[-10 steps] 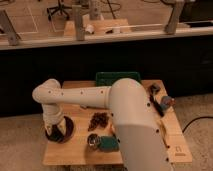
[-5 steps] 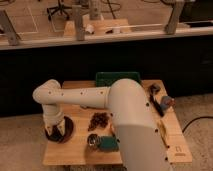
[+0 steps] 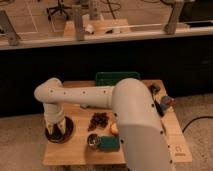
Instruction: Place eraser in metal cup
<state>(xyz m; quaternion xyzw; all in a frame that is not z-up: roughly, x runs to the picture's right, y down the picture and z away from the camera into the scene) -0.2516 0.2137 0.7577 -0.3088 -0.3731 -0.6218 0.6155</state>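
The metal cup is small, round and shiny. It stands near the front edge of the wooden table, a little left of centre. My white arm reaches left across the table, bends at the elbow and points straight down. My gripper is low over a dark round bowl at the table's front left, about a hand's width left of the cup. I cannot make out the eraser; the gripper and the dark bowl hide whatever lies under it.
A flat green block lies right beside the cup. A dark brown cluster and an orange piece sit mid-table. A green tray is at the back edge. Small objects stand at the right edge. My arm's bulk covers the table's right half.
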